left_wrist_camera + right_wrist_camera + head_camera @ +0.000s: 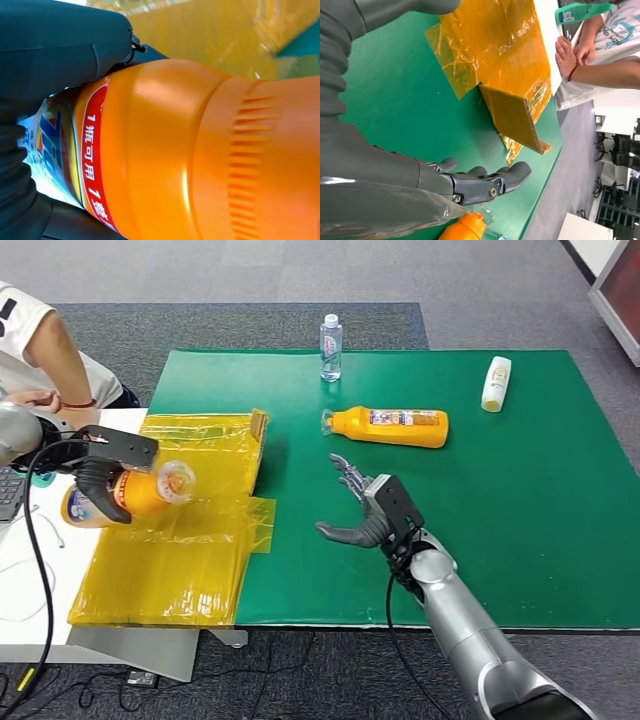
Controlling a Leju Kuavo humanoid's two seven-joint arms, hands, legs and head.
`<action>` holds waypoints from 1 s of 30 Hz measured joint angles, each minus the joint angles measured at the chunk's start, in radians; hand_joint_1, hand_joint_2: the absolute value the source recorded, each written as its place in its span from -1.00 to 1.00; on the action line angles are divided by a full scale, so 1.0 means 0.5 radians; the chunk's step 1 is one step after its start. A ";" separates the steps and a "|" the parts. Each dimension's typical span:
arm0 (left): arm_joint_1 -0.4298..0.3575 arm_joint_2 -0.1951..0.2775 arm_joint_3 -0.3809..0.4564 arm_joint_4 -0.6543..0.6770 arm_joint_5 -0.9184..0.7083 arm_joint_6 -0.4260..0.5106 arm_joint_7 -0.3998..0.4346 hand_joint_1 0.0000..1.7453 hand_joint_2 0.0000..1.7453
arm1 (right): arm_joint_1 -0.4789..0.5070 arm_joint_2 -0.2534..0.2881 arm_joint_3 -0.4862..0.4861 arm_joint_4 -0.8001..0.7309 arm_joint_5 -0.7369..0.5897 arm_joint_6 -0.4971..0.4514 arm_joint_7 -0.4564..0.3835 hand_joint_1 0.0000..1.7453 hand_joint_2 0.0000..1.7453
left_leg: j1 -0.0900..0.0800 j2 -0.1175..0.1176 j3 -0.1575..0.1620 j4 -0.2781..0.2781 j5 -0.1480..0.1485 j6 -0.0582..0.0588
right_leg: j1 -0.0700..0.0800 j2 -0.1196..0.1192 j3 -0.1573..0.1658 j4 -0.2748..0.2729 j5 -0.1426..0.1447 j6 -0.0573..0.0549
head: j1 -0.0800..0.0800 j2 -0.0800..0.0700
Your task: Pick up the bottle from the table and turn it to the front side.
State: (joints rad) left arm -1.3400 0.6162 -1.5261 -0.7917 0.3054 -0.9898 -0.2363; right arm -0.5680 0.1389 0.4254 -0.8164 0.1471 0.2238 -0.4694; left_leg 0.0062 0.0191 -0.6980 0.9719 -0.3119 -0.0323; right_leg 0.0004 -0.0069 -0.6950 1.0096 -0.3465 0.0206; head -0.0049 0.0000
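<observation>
Two hands in play. Left hand (96,483) grips an orange detergent bottle (128,495) around its body, held on its side above the yellow film-wrapped cardboard (198,530) at the table's left. Left wrist view adds what the head view cannot resolve: a red label band with white characters on that bottle (170,150) and ribbing on its orange cap end, with the dark fingers (56,45) pressed against the body.

Right hand (362,510) hovers over the green mat (528,500), fingers spread, holding nothing. Right wrist view shows the cardboard's raised corrugated edge (516,120) and a person's hands (573,52) beyond it.

Count: two orange bottles, one clear water bottle (330,346), one small white bottle (496,383). Second orange bottle (389,426) lies on its side on the mat, just beyond the right hand's fingertips, apart from them. Water bottle stands upright at the mat's far edge; white bottle lies far right. Person's arm (53,360) at far left.
</observation>
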 joint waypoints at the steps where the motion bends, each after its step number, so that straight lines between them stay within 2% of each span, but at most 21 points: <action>1: 0.008 -0.009 0.000 0.024 -0.051 0.052 -0.044 1.00 1.00 | 0.004 0.000 0.003 0.000 -0.001 -0.006 0.003 -1.00 1.00 | 0.000 0.000 0.000 0.000 0.000 0.000 | 0.000 0.000 0.000 0.000 0.000 0.000 | 0.000 0.000; 11: 0.062 -0.170 -0.003 0.270 -0.350 0.403 -0.254 1.00 1.00 | 0.028 -0.001 0.019 -0.001 0.012 -0.089 0.024 -1.00 1.00 | 0.000 0.000 0.000 0.000 0.000 0.000 | -0.001 0.000 0.000 0.000 0.001 0.000 | 0.000 0.000; 17: 0.138 -0.214 -0.007 0.360 -0.391 0.520 -0.362 1.00 1.00 | 0.074 -0.053 -0.039 -0.062 -0.035 -0.183 0.015 -1.00 1.00 | -0.001 0.001 0.000 0.000 0.000 0.000 | -0.001 0.001 -0.001 0.000 0.001 0.000 | 0.000 0.000; 24: 0.250 -0.172 0.001 0.381 -0.392 0.531 -0.467 1.00 1.00 | 0.172 -0.174 -0.296 -0.227 -0.109 -0.186 -0.001 -1.00 1.00 | -0.001 0.001 0.001 0.000 -0.003 0.000 | -0.001 0.001 0.000 -0.001 0.000 0.000 | 0.000 0.000; 30: 0.307 -0.059 0.056 0.325 -0.279 0.392 -0.556 1.00 1.00 | 0.229 -0.203 -0.430 -0.292 -0.091 -0.146 -0.001 -1.00 1.00 | -0.001 0.001 0.001 0.000 -0.003 -0.001 | -0.001 0.002 0.000 0.000 0.000 0.000 | 0.000 0.000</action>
State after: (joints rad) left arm -1.1864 0.5867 -1.4981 -0.6294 0.1658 -0.7937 -0.5142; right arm -0.4534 0.0374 0.2105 -0.9624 0.1017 0.1508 -0.4701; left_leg 0.0058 0.0198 -0.6974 0.9719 -0.3134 -0.0326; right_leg -0.0001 -0.0061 -0.6949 1.0094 -0.3466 0.0204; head -0.0049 0.0000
